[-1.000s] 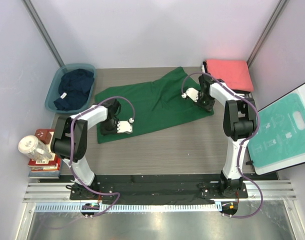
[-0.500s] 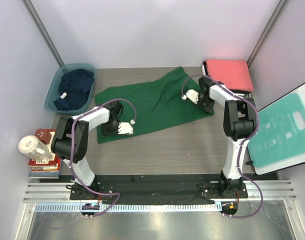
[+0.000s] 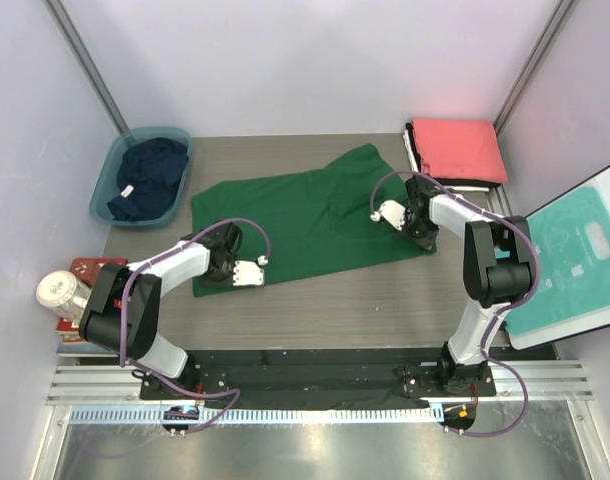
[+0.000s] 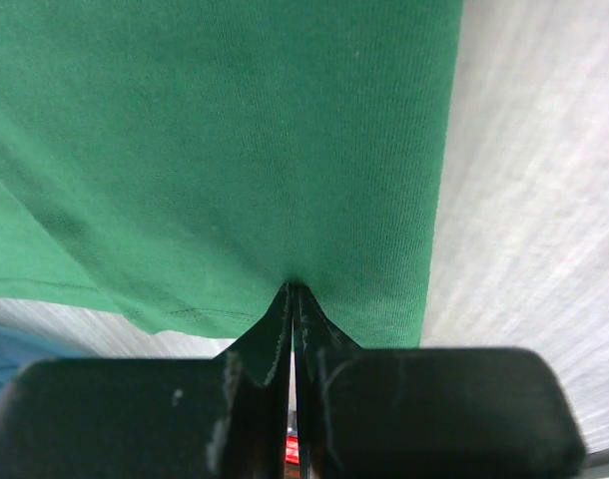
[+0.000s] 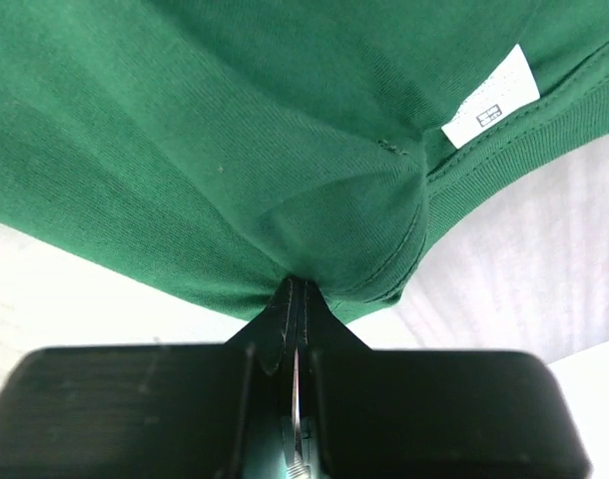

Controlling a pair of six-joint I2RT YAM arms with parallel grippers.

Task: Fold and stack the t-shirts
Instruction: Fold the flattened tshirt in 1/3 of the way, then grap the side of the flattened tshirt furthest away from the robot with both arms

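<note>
**Green Shirt Held at Both Ends, Folded in Half Lengthwise**

The dark green cotton t-shirt [image 3: 315, 215] lay spread out in the middle of the grey worktop [image 3: 365, 300]. It was mostly flat, with a few bumps, and one part stuck out toward the back. It was already folded in half lengthwise.

The left fingers [image 4: 290, 299] were shut tight on the near left corner of the green shirt. The right fingers [image 5: 295, 289] were shut tight on its right end, close to the collar and its small white label [image 5: 492, 96]. In both wrist views the cloth bunched into a little pinch right at the tips. Both arms reached down low, close to the worktop.

In the far right corner sat a folded coral-red t-shirt [image 3: 460, 148]. The edge of a black t-shirt [image 3: 412, 152] and the edge of a white t-shirt [image 3: 470, 184] peeked out from under it. That looked like the stack, so those three seemed to be done.

The navy t-shirt [image 3: 150, 175] lay crumpled inside the teal plastic tub [image 3: 105, 185] at the far left. It had not been folded.

So the job looked a bit more than half done. The green shirt still needed the rest of its folds, and then it had to go on top of the coral-red one. After that, the navy shirt would need to come out of the tub and get the same care. A teal-and-white board [image 3: 565, 265] leaned at the right side, apart from the green shirt.
</note>
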